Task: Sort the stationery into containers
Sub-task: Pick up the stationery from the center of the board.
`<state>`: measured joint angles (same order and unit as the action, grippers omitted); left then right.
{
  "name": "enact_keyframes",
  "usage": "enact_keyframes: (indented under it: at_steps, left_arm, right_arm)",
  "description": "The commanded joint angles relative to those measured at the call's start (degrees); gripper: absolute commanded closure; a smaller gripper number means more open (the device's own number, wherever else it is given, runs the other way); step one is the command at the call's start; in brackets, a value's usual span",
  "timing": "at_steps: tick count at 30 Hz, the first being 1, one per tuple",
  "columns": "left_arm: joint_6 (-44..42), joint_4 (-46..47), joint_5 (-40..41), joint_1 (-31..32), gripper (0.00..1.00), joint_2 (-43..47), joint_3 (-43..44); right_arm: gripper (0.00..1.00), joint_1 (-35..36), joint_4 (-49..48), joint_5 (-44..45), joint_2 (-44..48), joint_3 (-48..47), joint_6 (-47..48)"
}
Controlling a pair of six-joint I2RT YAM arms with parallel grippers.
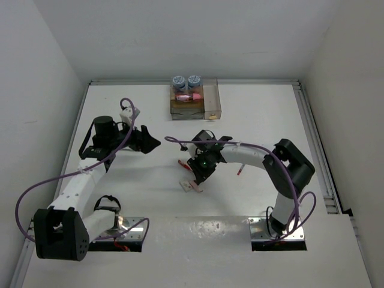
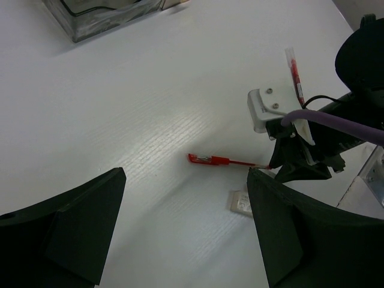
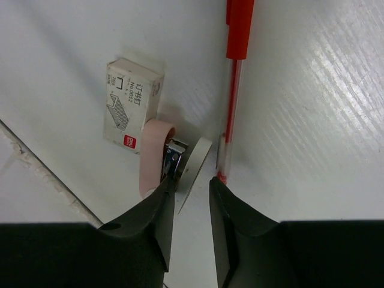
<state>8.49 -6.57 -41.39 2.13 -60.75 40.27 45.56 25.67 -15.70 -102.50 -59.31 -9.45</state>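
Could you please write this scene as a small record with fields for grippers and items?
left gripper: open, empty, above the table
right gripper: low over a small pink-white item, narrow gap, grip unclear
staple box: on table beside that item
red pen: loose on table
organiser: far side, holds two rolls and pink piece

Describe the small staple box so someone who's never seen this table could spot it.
Find the right arm's hand near the middle of the white table. Just beyond it, left of the red pen in the wrist view, lies the staple box: the only white box, printed with staples, beside a pink piece.
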Motion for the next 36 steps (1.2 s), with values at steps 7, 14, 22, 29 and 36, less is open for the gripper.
enact_keyframes:
  at_steps: [7,14,22,29,36]
  left_arm:
    - [0.3,3.1,-1.3,-0.7,0.11,0.1,0.6]
    - [1.6,3.9,-3.1,-0.6,0.11,0.4,-0.5]
    - [7.5,10.7,-7.7,-0.7,0.11,-0.5,-1.1]
    - [12.5,11.9,-7.2,1.5,0.13,-1.5,2.2]
    - [15.1,12.6,-4.6,7.6,0.13,-8.0,9.6]
  right_arm:
    - [0.78,-1.1,0.0,-2.9,-2.3,-3.6,-0.4]
    - [0.98,-1.2,1.2,-5.0,-2.5,-4.3,0.5]
    - [1.0,-7.8,-0.9,-10.6,5.2,-4.2,-0.7]
    - [1.0,-17.0,-9.4,-12.9,12.8,-8.6,-12.1]
    - [1.0,-16.7,-20.3,-1.4,13.5,-11.4,-24.6]
